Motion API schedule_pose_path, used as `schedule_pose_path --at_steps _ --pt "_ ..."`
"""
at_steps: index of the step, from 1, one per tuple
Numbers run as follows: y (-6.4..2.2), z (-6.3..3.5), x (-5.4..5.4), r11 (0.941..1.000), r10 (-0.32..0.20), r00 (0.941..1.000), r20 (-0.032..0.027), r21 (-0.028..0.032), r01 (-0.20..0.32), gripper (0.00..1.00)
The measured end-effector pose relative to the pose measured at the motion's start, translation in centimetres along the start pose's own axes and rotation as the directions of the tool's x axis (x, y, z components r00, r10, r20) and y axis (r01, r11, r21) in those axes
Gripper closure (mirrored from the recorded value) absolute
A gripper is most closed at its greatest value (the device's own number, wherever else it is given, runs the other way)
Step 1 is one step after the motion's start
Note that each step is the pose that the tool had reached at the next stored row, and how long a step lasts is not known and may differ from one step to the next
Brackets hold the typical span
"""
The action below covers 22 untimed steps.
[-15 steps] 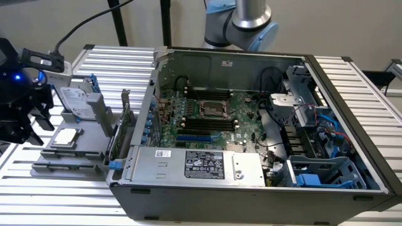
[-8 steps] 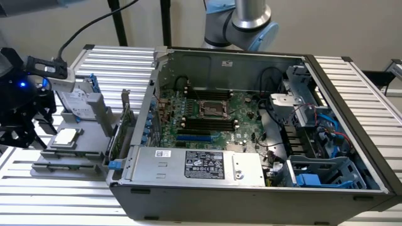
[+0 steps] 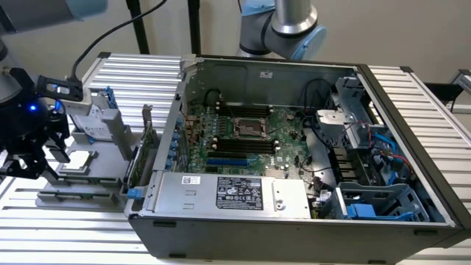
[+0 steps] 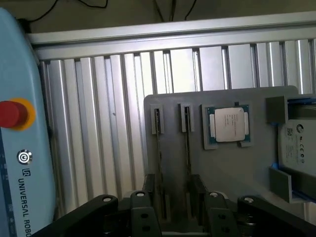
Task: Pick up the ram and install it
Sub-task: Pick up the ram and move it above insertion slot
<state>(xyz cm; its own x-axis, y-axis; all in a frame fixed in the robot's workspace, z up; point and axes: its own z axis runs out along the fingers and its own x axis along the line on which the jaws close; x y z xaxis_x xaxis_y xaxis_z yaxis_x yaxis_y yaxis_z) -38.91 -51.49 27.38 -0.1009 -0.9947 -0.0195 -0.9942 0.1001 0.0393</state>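
Two ram sticks [image 4: 159,153] stand edge-on in tray [image 4: 237,173] slots, beside one CPU [image 4: 227,124] and one drive [image 4: 298,148]. Gripper [image 4: 173,187] hangs over the sticks, jaws apart, holding nothing (one open PC case [image 3: 220,232] sits well apart).

Lab bench [image 3: 421,94], opened computer case [image 3: 294,234]

Table [image 4: 98,123]: ribbed bare metal w/ slight sheen. Tray [image 4: 237,168]: matt grey plastic. CPU [image 4: 228,124] lid: smooth metal.

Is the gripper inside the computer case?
No, the gripper hangs above the grey tray at the exterior view's left, outside the case.
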Motion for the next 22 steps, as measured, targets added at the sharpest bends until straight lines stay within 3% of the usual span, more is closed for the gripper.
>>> schedule_pose_path --at_steps 22 --pt "-0.17 4.01 0.2 1.0 -0.008 1.0 -0.0002 0.0012 0.008 0.58"
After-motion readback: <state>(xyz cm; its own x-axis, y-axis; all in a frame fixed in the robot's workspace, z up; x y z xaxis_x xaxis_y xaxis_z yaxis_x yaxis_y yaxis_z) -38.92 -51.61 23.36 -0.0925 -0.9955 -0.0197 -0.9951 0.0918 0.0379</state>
